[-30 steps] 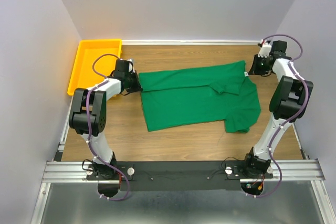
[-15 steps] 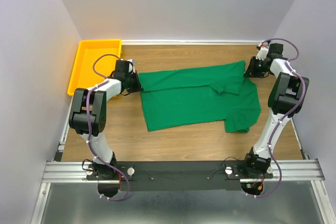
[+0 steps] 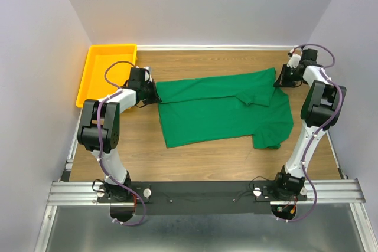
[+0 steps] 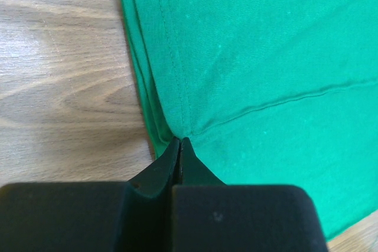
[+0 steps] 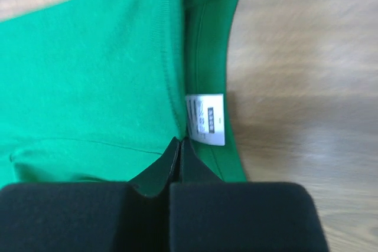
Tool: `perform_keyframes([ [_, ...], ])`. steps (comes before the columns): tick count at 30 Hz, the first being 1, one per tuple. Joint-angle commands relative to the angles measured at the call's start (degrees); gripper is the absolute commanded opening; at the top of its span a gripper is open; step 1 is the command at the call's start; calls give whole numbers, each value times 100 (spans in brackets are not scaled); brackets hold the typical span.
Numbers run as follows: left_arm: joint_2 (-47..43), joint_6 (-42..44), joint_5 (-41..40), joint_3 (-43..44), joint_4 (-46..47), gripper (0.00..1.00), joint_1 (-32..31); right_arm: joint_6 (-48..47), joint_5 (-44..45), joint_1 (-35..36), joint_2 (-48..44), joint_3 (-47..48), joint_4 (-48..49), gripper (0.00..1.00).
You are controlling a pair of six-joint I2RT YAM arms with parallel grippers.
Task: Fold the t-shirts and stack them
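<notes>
Since a second earlier, the right gripper (image 3: pixel 280 79) had edged slightly inward and down, onto the collar corner of the green t-shirt (image 3: pixel 224 110); the left gripper (image 3: pixel 155 94) and the cloth had stayed put.

Nearest the arm bases, one short sleeve (image 3: pixel 269 137) pointed toward the near edge on the right side of the wooden table (image 3: pixel 201 160). Beyond it the body of the shirt lay flat, its long axis running left to right and tilted a little, so that the right end sat farther back. The hem faced left and the collar faced right. A far strip of cloth was doubled over the body.

At the left end, the left wrist view showed the fingers pressed together, pinching the gathered hem edge (image 4: pixel 155 110) at their tips. At the right end, the right wrist view showed the fingers likewise closed, pinching the collar seam just beside the white neck label (image 5: pixel 205 119).

Farthest back, in the left corner, stood a yellow tray (image 3: pixel 105 75), apart from the shirt.
</notes>
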Motion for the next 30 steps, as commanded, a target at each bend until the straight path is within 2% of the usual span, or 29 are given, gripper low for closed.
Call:
perform_keyframes([
  [1, -50, 99, 60, -6, 74, 0, 12, -76, 485, -45, -9, 531, -50, 1],
  [6, -15, 117, 16, -32, 83, 0, 12, -94, 740, -45, 79, 760, -50, 1],
  [14, -49, 169, 156, -67, 100, 0, 12, -102, 635, -45, 211, 777, -41, 3],
  [16, -120, 187, 192, -102, 135, 9, 12, -129, 652, -45, 194, 769, -50, 9],
  [17, -155, 178, 227, -120, 144, 21, 12, -172, 705, -45, 185, 769, -50, 14],
  [18, -251, 213, 253, -164, 162, 26, 12, -199, 740, -45, 159, 769, -59, 18],
  [19, -313, 222, 271, -181, 188, 33, 12, -277, 879, -45, 71, 751, -59, 28],
  [22, -681, 266, 131, -260, 180, 43, 12, -488, 1109, -45, -288, 646, -41, 45],
  [23, -961, 258, -122, -269, 179, 51, 4, -689, 1179, -45, -429, 593, -50, 48],
  [25, -1287, 266, -439, -348, 162, 57, 12, -901, 1154, -45, -675, 462, -50, 54],
  [28, -1938, 293, -958, -463, 232, 63, 12, -1393, 287, -28, -1211, 23, -295, 57],
  [29, -2087, 293, -1133, -489, 267, 65, 12, -1847, -91, 68, -1300, -74, -496, 57],
  [30, -2358, 293, -1170, -576, 363, 67, 12, -2635, -843, 295, -1396, -214, -1186, 57],
])
